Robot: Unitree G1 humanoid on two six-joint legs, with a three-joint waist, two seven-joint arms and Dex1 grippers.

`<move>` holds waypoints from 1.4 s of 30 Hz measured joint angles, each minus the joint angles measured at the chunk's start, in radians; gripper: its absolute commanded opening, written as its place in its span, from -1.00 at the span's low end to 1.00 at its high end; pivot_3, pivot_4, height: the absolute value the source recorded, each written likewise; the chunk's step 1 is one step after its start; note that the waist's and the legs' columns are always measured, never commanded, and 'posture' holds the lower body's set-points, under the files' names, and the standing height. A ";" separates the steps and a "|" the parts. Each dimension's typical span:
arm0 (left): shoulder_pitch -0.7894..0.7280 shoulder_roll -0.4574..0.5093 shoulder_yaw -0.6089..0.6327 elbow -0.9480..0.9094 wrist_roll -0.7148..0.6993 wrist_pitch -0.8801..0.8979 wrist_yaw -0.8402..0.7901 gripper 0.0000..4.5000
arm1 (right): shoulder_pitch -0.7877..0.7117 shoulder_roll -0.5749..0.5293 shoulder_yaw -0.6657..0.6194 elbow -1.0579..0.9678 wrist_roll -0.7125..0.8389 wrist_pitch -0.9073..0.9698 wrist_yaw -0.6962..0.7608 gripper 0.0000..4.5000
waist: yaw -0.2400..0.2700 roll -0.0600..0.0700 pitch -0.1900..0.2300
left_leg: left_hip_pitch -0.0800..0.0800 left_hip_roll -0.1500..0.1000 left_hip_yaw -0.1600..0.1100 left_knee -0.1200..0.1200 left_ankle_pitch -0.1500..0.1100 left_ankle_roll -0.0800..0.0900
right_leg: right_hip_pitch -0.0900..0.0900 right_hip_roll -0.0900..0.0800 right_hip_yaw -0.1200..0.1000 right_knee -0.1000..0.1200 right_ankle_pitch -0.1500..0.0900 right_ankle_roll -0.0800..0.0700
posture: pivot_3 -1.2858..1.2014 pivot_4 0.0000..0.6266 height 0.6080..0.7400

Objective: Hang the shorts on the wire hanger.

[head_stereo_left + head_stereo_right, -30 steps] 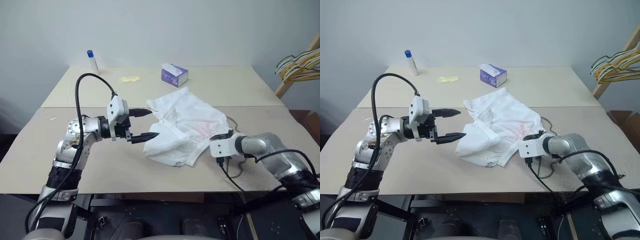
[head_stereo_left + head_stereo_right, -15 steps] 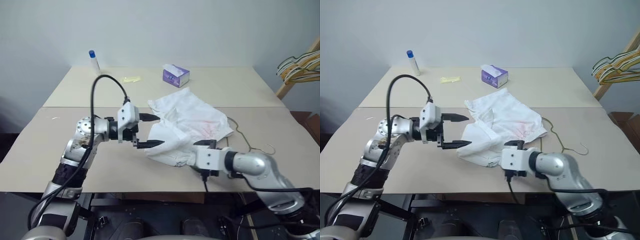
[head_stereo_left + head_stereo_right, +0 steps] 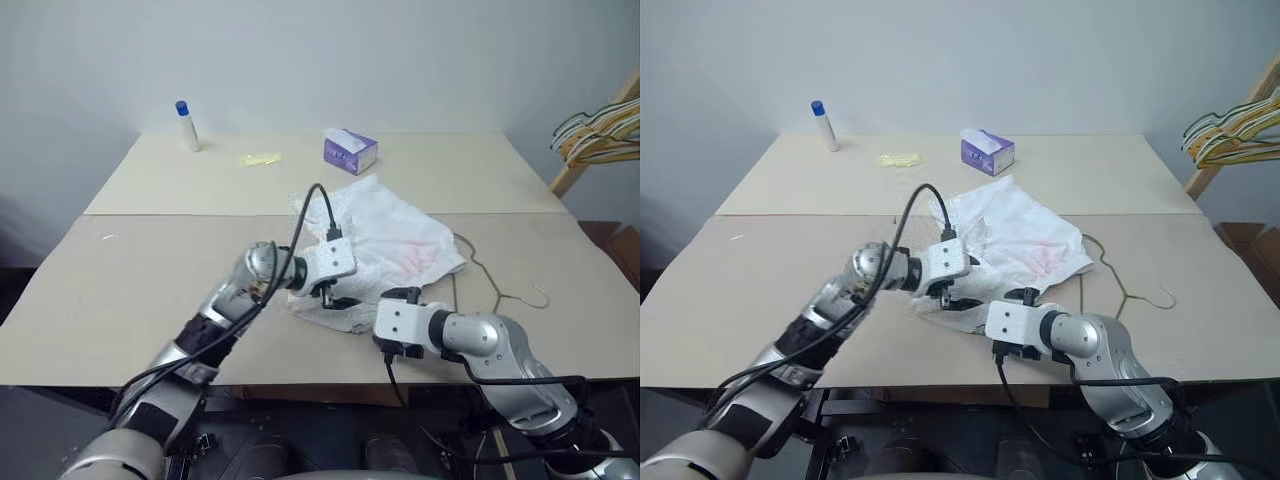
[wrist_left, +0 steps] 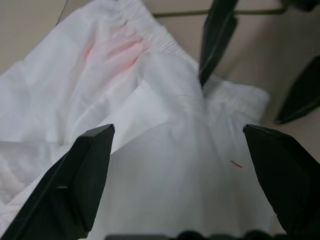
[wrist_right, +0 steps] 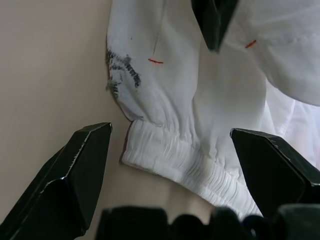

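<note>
Shorts: the shorts (image 3: 385,245) lay crumpled in a white heap near the middle of the counter (image 3: 150,290). They were soft fabric with a faint pink stain toward the gathered elastic waistband. In my right wrist view a dark grey smudge and small red thread marks showed near the waistband edge.

Shorts' place: they sat at 6 o'clock from the purple tissue box (image 3: 349,151) and close to it. The heap's near edge lay between my two grippers.

Wire hanger: the wire hanger (image 3: 500,290) was a thin bare wire lying flat on the counter at 3 o'clock from the shorts. Its hook curled toward the counter's right edge. Part of the wire ran under the fabric's right edge.

Left gripper: my left gripper (image 3: 335,297) was spread wide, one finger on each side of a raised fold at the heap's near left edge. The fingers (image 4: 80,185) hovered close over the cloth, and I could not tell whether they touched it. Nothing was gripped.

Right gripper: my right gripper (image 3: 400,297) was fully spread, its fingers (image 5: 75,170) straddling the waistband at the heap's near edge. It held nothing.

Elsewhere: a small white bottle with a blue cap (image 3: 185,124) stood at the counter's far left. A bunch of striped hangers (image 3: 600,135) hung off to the far right.
</note>
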 measured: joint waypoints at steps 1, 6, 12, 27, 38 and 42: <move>0.000 -0.006 0.000 0.006 0.011 0.005 0.020 0.32 | 0.001 0.001 0.001 -0.002 -0.001 0.006 0.000 1.00 | -0.001 0.000 0.000 | 0.000 0.000 0.000 0.000 0.000 0.000 | 0.000 0.000 0.000 0.000 0.000 0.000 | -0.07 -1.00 1.00; 0.001 -0.013 0.017 0.018 0.013 0.023 0.076 -0.43 | 0.002 0.012 0.002 -0.011 -0.009 0.027 -0.003 1.00 | 0.001 0.000 0.000 | 0.000 0.000 -0.001 0.000 0.000 -0.001 | 0.000 0.000 0.000 -0.001 0.000 0.000 | -0.07 -1.00 1.00; 0.035 -0.021 0.068 0.009 -0.013 0.068 0.102 -0.99 | 0.003 0.016 0.003 -0.016 -0.010 0.035 -0.012 1.00 | 0.001 0.000 0.000 | 0.000 0.000 -0.001 0.001 -0.001 -0.001 | 0.000 0.000 0.000 0.000 0.000 0.000 | -0.06 -1.00 1.00; 0.386 -0.301 0.573 -0.272 -0.082 0.187 0.777 -0.99 | 0.042 0.019 0.000 -0.026 0.004 0.052 -0.037 1.00 | 0.013 -0.001 -0.001 | 0.000 0.000 -0.003 0.002 -0.003 -0.005 | 0.000 0.000 0.000 0.000 0.000 0.000 | -0.02 -1.00 1.00; 0.498 -0.344 0.633 -0.505 -0.080 0.344 0.939 0.12 | 0.023 0.013 0.001 -0.012 0.030 0.037 -0.028 1.00 | 0.038 -0.002 -0.001 | 0.000 0.000 -0.002 0.002 -0.004 -0.006 | 0.000 0.000 -0.001 -0.001 0.000 -0.001 | 0.01 -0.97 1.00; 0.520 -0.256 0.635 -0.588 -0.087 0.340 0.898 0.68 | 0.023 0.009 0.001 -0.005 0.033 0.019 -0.027 1.00 | 0.038 -0.001 -0.001 | 0.000 0.000 -0.002 0.001 -0.004 -0.006 | 0.000 0.000 -0.001 -0.001 0.000 -0.001 | 0.02 -0.96 1.00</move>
